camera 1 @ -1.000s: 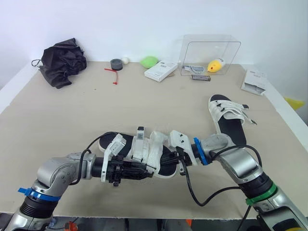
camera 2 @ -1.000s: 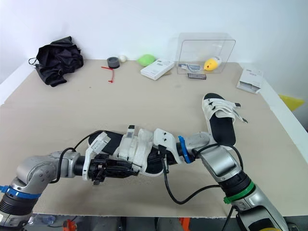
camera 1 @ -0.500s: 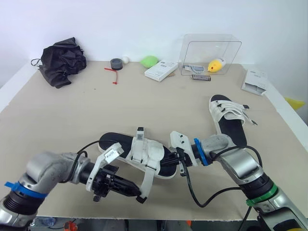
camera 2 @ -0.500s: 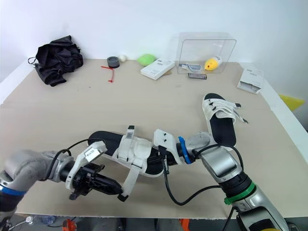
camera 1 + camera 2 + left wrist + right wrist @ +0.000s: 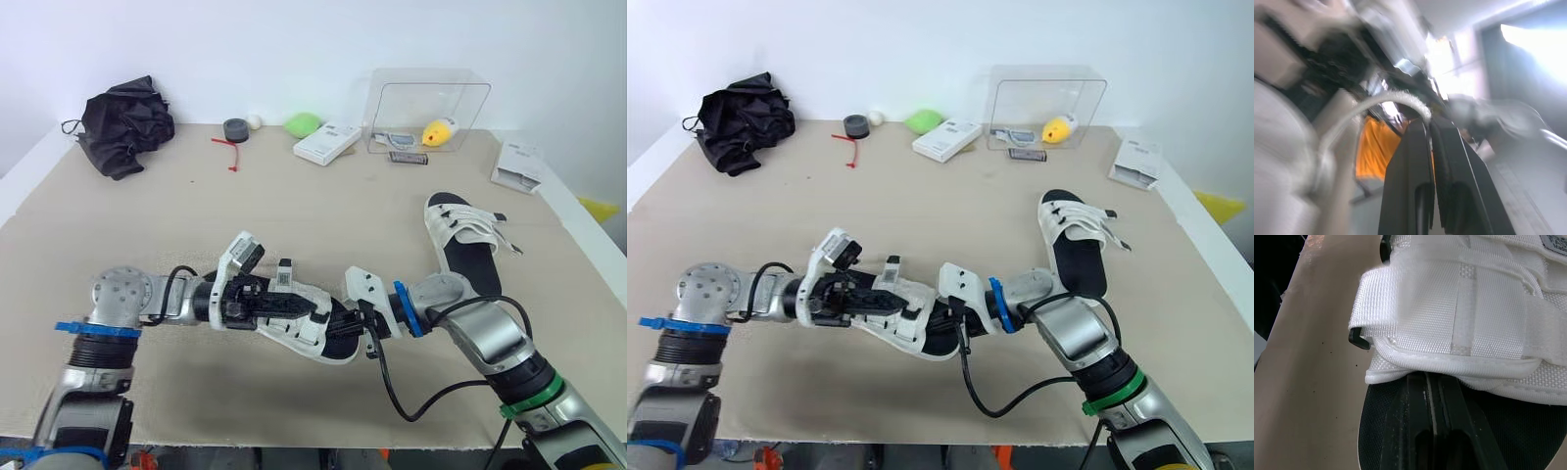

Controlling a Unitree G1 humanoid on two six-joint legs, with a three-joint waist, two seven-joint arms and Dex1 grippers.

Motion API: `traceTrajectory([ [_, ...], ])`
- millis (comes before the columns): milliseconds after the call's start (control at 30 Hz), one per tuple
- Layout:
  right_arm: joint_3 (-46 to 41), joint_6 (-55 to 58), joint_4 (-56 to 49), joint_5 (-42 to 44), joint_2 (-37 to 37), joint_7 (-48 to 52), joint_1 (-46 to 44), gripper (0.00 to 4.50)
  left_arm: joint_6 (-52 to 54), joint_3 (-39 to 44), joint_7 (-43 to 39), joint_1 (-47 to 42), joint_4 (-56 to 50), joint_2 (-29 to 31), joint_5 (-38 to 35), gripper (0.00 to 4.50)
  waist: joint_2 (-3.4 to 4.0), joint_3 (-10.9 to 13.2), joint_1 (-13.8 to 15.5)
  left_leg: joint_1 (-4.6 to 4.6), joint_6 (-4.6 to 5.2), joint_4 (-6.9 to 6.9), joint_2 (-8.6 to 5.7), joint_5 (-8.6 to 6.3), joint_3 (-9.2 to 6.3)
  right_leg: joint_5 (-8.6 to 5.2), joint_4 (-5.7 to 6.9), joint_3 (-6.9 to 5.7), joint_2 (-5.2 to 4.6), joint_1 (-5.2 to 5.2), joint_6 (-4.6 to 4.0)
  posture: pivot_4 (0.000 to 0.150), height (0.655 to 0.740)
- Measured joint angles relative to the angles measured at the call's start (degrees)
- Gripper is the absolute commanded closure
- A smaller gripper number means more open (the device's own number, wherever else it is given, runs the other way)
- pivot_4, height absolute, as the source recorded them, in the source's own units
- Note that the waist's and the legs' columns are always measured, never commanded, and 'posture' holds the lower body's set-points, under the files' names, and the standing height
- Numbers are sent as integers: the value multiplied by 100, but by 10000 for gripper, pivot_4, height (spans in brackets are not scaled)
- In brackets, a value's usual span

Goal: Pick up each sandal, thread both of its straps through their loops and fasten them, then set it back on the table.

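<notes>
— So, from the head camera, where was the shoe?
— The near sandal (image 5: 318,338), with a black sole and white woven straps, lay on the beige counter (image 5: 294,215) between the arms. The left fingers (image 5: 279,305) were moving above its straps and the right fingers (image 5: 355,321) rested at its end. A second sandal (image 5: 468,245) lay well apart to the right.
— And the left wrist?
— Blurred. Two dark fingers were pressed together, with a fuzzy white strap (image 5: 1391,98) arching to their tips. Whether it was pinched, I couldn't tell.
— Right wrist?
— Fingers together, tips tucked under coarse webbing (image 5: 1464,303) over the grainy black footbed (image 5: 1528,435).
</notes>
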Motion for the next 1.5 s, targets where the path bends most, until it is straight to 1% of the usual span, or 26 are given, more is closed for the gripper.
traceTrajectory([
  [133,-11,4,2,-7,-14,-34,27,45000,-87,348,1044,-73,465,-500,-179,44655,1,-9,14,7,-16,5,-8,10,-20,4,1,-24,1,17,-4,1500,7400],
  [200,-24,10,1,-11,-32,-68,41,45000,-159,535,1552,-193,728,-706,-179,44655,7,-13,23,15,-26,6,-14,21,-25,-2,0,-31,6,30,18,1500,7400],
  [367,-46,28,6,-68,-71,-156,54,45000,-182,821,2350,-427,1013,-1059,-175,44655,7,-15,35,25,-47,6,-30,58,-27,9,0,-34,-1,43,51,1500,7400],
  [467,-56,47,6,-105,-75,-172,53,45000,-174,874,2603,-521,1097,-1133,-174,34506,6,-16,51,27,-43,6,-51,71,-30,20,-1,-35,-12,44,62,1500,7400],
  [567,-63,48,-4,-105,-77,-177,68,45000,-175,969,2782,-542,1131,-1214,-158,20025,4,-17,56,27,-45,5,-55,72,-29,22,-1,-33,-17,43,65,1500,7400],
  [667,-65,51,-28,-105,-77,-189,81,45000,-207,1050,2873,-662,1230,-1231,-112,8502,2,-18,79,27,-45,2,-63,72,-33,21,-2,-35,-16,42,65,1500,7400],
  [700,-65,51,-30,-105,-76,-199,84,45000,-207,1052,2874,-703,1236,-1234,-102,5420,2,-18,85,27,-46,2,-65,72,-34,21,-2,-35,-15,42,65,1500,7400],
  [933,-71,54,-20,-128,-75,-269,76,45000,-287,1106,2925,-1200,1549,-1233,133,5420,-6,-12,90,22,-49,0,-82,106,-48,44,-3,-40,-22,37,72,1500,7400],
  [1033,-78,52,-44,-112,-75,-259,63,45000,-548,1527,2959,-1719,1792,-1197,-85,5420,-32,9,86,-2,-59,-8,-82,121,-50,57,-4,-41,-20,9,72,1500,7400],
  [1100,-79,52,-56,-99,-89,-197,77,45000,-558,1766,2807,-2110,1791,-1050,-339,5420,-34,10,71,-10,-64,-28,-82,118,-49,54,-18,-39,-18,2,74,1500,7400],
  [1200,-77,52,-89,-78,-93,-97,83,45000,-470,1758,2453,-2218,1676,-938,-317,5420,-27,6,48,-8,-71,-75,-82,111,-47,52,-54,-36,-20,2,75,1500,7400],
  [1233,-71,52,-97,-62,-91,-72,78,45000,-421,1665,2266,-2199,1654,-901,-224,5420,-28,7,35,-11,-77,-85,-80,108,-48,54,-60,-37,-19,-2,72,1500,7400],
  [1267,-65,52,-102,-43,-84,-45,72,45000,-375,1473,1971,-2163,1519,-813,-38,5420,-30,8,16,-16,-87,-88,-77,103,-48,62,-61,-37,-16,-10,47,1500,7400],
  [1300,-63,52,-102,-37,-78,-25,71,45000,-364,1338,1751,-2137,1397,-756,83,5420,-30,8,12,-16,-93,-89,-75,100,-48,62,-62,-37,-15,-11,39,1500,7400],
  [1433,-54,52,-110,-3,-64,3,66,45000,-639,93,8,-1784,188,-89,1127,5420,-26,9,-4,-6,-140,-102,-70,102,-45,43,-62,-36,-12,-8,13,1500,7400],
  [1500,-54,53,-110,-1,-65,1,74,45000,-995,-425,-725,-1669,-45,117,1656,5420,-25,9,1,-6,-124,-104,-68,93,-52,40,-62,-39,-10,-7,8,1500,7400],
])
